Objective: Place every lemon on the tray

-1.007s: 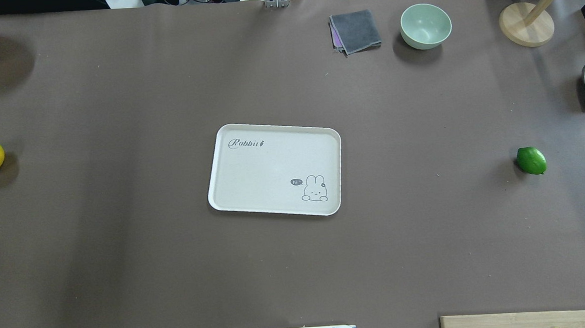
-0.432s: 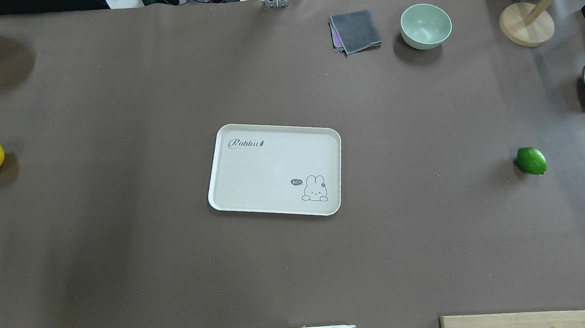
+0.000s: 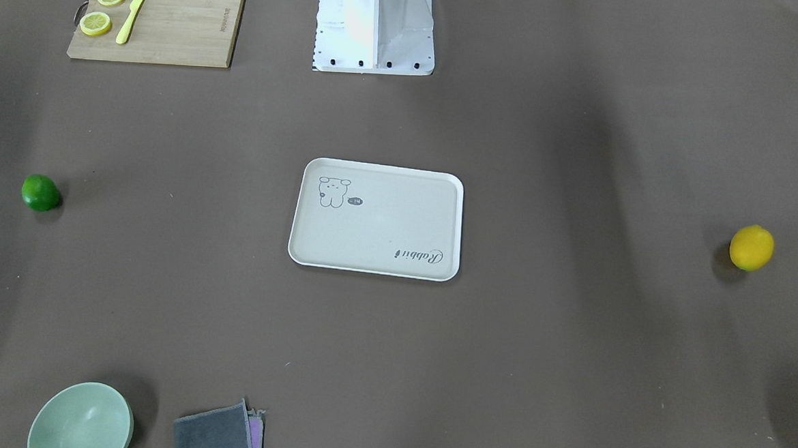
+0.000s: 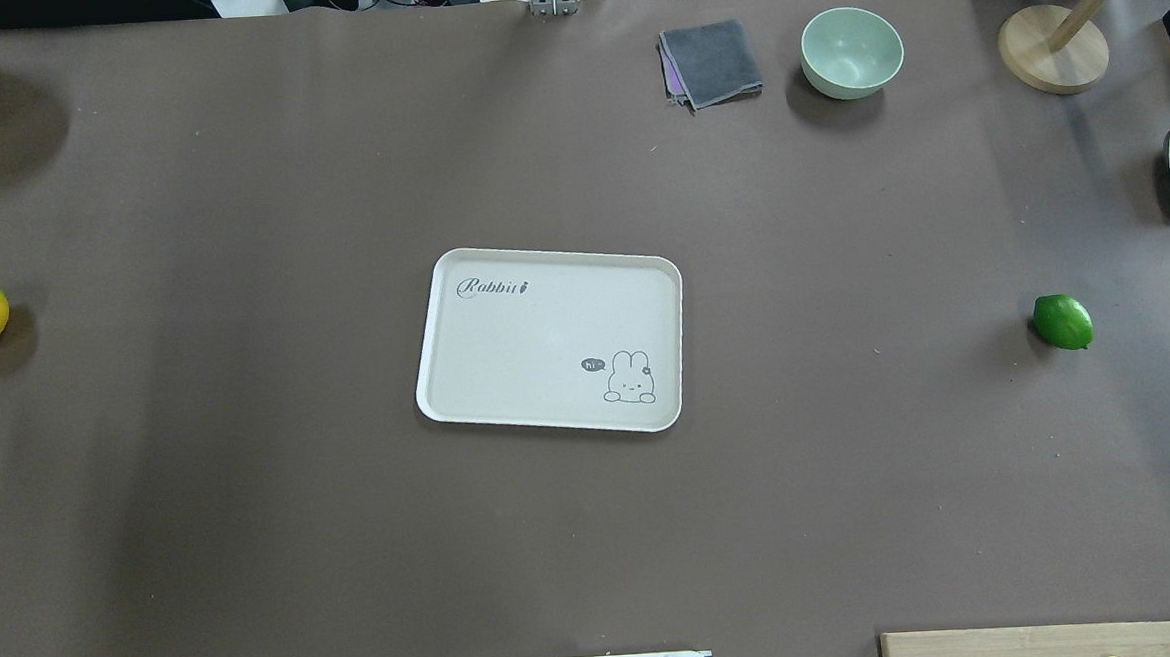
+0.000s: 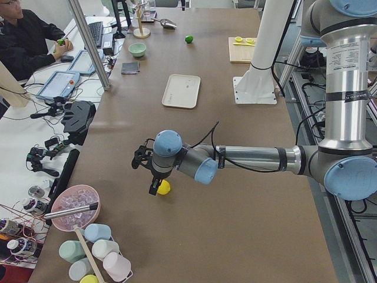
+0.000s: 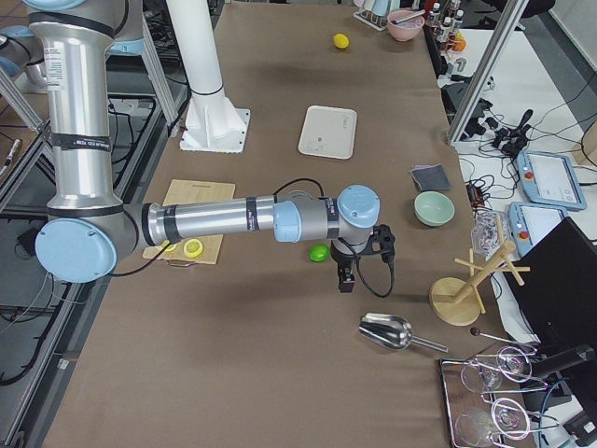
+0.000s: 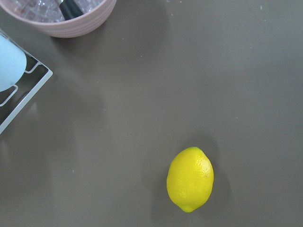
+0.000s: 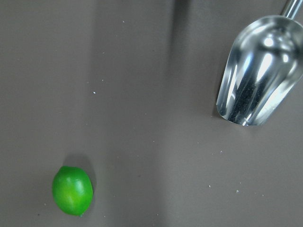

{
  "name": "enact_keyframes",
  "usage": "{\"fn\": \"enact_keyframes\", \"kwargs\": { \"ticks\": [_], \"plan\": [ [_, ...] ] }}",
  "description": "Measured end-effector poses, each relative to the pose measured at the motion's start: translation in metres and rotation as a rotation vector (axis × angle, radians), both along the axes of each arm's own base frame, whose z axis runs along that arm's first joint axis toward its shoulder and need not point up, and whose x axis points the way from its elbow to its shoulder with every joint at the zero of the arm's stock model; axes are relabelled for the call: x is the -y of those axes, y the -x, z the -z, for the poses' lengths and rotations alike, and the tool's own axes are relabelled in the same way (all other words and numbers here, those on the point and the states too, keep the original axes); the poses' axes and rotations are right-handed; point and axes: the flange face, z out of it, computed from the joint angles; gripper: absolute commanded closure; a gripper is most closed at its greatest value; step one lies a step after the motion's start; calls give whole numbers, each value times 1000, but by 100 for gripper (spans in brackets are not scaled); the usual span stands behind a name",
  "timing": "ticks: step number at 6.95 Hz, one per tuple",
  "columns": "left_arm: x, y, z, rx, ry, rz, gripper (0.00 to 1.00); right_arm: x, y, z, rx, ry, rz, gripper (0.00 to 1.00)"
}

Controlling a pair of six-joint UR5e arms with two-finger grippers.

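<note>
Yellow oval lemon (image 7: pixel 190 179), well left of cream rectangular tray (image 4: pixel 506 343): centre left gripper (image 5: pixel 154 187) across its width; whether it's open, can't tell.

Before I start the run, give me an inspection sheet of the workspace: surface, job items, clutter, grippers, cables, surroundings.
Surface: brown table cover, no spills seen.
Job's things: yellow lemon lies on the table at the robot's left end; green lemon lies at its right end; tray sits mid-table, empty.
Clutter: cutting board with lemon slices and a knife; green bowl; grey cloth; metal scoop; wooden stand; pink bowl.
Grippers: left gripper hangs by the yellow lemon, right gripper by the green lemon; open or shut cannot be told.
Cables: black cable loops at the left wrist.
Surroundings: operator seated beside the table.
</note>
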Motion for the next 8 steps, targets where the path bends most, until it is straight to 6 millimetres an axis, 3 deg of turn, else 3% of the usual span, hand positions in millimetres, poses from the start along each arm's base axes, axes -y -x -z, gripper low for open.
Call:
{"fn": "enact_keyframes", "kwargs": {
  "ticks": [2,5,8],
  "plan": [
    [5,-26,-26,17,-77,-33,2,-4,3,-4,27,-10,8,0],
    [14,-90,-36,18,-100,-24,2,-2,5,0,32,-22,10,0],
    [27,-120,-51,3,-123,-54,2,-2,4,1,31,-24,10,0]
  ]
}}
